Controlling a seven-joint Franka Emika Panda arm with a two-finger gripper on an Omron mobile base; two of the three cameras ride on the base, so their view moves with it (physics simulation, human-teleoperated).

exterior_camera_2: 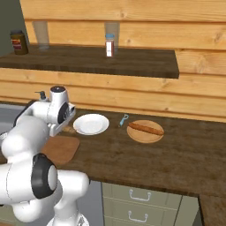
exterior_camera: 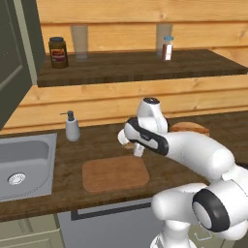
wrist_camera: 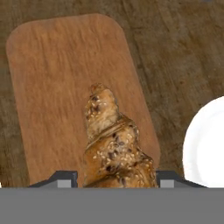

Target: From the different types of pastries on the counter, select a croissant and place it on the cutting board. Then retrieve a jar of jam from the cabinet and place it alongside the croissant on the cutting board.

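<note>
A seeded brown croissant (wrist_camera: 111,140) is clamped between my gripper's (wrist_camera: 113,177) fingertips and hangs over the back-right part of the wooden cutting board (wrist_camera: 52,87). In the left base view the gripper (exterior_camera: 131,145) hovers just above the back edge of the cutting board (exterior_camera: 115,173), pointing down. A dark jar of jam (exterior_camera: 58,52) with a red label stands on the left end of the wall shelf, also seen as the jar (exterior_camera_2: 18,42) from the right.
A white plate (exterior_camera_2: 91,124) lies right of the board, then a blue bottle opener (exterior_camera_2: 123,119) and a wooden plate with a long pastry (exterior_camera_2: 145,130). A soap dispenser (exterior_camera: 72,127) and sink (exterior_camera: 24,164) are at left. The shelf holds a glass (exterior_camera: 79,41) and shaker (exterior_camera: 167,47).
</note>
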